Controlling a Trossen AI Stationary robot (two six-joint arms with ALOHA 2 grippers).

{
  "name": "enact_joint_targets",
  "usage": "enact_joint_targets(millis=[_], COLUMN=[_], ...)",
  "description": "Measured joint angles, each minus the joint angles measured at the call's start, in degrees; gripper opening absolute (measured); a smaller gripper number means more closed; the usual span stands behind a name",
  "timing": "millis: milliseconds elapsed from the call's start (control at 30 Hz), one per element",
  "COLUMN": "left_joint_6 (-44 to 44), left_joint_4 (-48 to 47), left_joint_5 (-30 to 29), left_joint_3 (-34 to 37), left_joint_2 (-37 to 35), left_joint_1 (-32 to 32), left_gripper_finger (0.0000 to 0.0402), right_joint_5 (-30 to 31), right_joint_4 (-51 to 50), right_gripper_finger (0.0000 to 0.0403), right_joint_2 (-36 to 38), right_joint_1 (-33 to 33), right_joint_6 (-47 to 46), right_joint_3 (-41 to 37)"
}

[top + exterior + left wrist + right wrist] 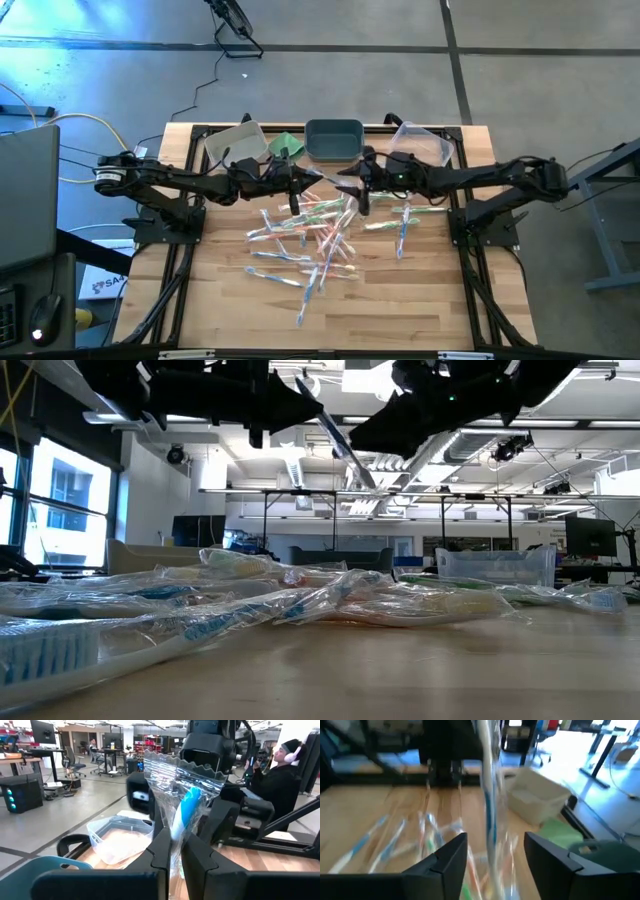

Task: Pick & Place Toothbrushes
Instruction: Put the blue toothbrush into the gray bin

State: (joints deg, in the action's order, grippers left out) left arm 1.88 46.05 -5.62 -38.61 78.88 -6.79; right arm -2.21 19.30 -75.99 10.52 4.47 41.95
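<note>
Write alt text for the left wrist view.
The left tool is shut on a wrapped blue toothbrush, held upright close to the right arm's dark wrist. Below lie a clear bin, a blue bin's rim and the wooden table; a seated person shows in the room behind.

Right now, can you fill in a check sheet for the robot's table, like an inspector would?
Surface: wooden table, bare at the near edge.
Job's things: wrapped toothbrushes heaped mid-table; one blue toothbrush held up between both arms.
Clutter: a clear bin, a cream bin, a dark bin and a green cloth along the far edge.
Grippers: left claw shut on the blue toothbrush; right claw open around it, not gripping.
Cables: yellow and black cables left of the table.
Surroundings: a seated person, desks and monitors beyond.
</note>
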Motion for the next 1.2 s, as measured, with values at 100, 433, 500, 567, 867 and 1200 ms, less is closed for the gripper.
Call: enact_joint_targets(millis=[100, 433, 500, 567, 867, 1200], left_joint_6=[-0.6, -1.6, -1.6, -1.6, -0.2, -3.6], left_joint_4=[-0.1, -13.2, -16.6, -20.7, -33.0, -36.1], left_joint_5=[-0.3, -0.5, -0.5, -0.5, -1.6, -7.8], left_joint_3=[0.0, 0.0, 0.0, 0.0, 0.0, 0.0], left_joint_2=[-0.3, -7.6, -9.8, -12.2, -23.1, -28.6], left_joint_1=[-0.6, -8.1, -9.6, -10.9, -14.3, -14.4], left_gripper_finger=[0.0022, 0.0022, 0.0022, 0.0022, 0.0022, 0.0022], right_joint_5=[2.0, 12.2, 14.8, 16.5, 16.7, 9.5], right_joint_4=[-6.6, -24.6, -26.0, -26.9, -28.3, -28.9], right_gripper_finger=[0.0202, 0.0191, 0.0185, 0.018, 0.0163, 0.0115], right_joint_2=[4.3, 15.9, 16.3, 16.3, 15.7, 15.7], right_joint_1=[0.0, 0.0, 0.0, 0.0, 0.0, 0.0], right_joint_6=[0.2, 0.0, -0.1, -0.1, 0.3, 0.2], right_joint_3=[0.0, 0.0, 0.0, 0.0, 0.0, 0.0])
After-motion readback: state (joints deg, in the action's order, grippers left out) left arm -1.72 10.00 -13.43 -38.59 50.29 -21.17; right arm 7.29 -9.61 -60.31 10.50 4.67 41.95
